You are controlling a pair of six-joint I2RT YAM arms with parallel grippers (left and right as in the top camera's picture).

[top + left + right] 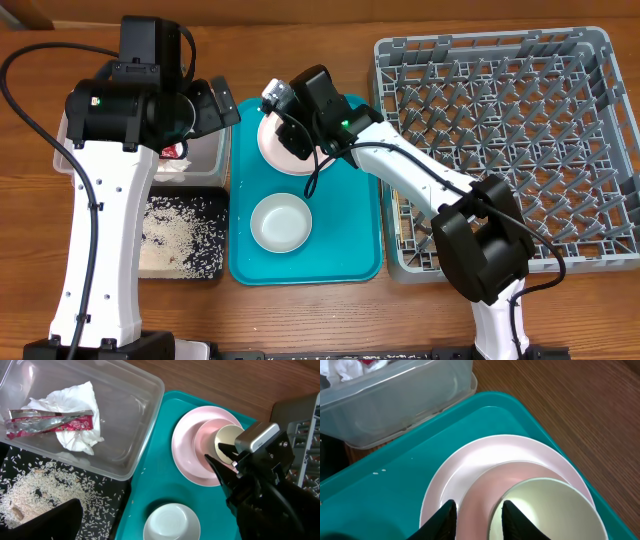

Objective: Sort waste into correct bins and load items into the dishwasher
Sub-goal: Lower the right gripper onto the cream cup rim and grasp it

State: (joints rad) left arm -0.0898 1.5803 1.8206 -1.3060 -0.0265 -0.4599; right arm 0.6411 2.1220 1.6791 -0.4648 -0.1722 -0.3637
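Observation:
A pale pink plate (280, 160) (450, 475) lies at the back of the teal tray, with a small white cup (550, 510) (227, 439) standing in a pink bowl on it. My right gripper (478, 510) (288, 130) is down over the cup. One finger is inside the rim and the other outside over the plate, with a gap showing between them. A white bowl (280, 222) (171, 522) sits nearer on the tray. My left gripper (220, 105) hangs wide open and empty above the clear tub (145, 425), which holds the red wrapper (50, 422) and the napkin (75, 400).
Loose rice (180, 235) covers the black tray (215, 265) in front of the tub. The grey dish rack (500, 140) fills the right side, touching the teal tray (350, 240). The right arm reaches across the rack's left edge.

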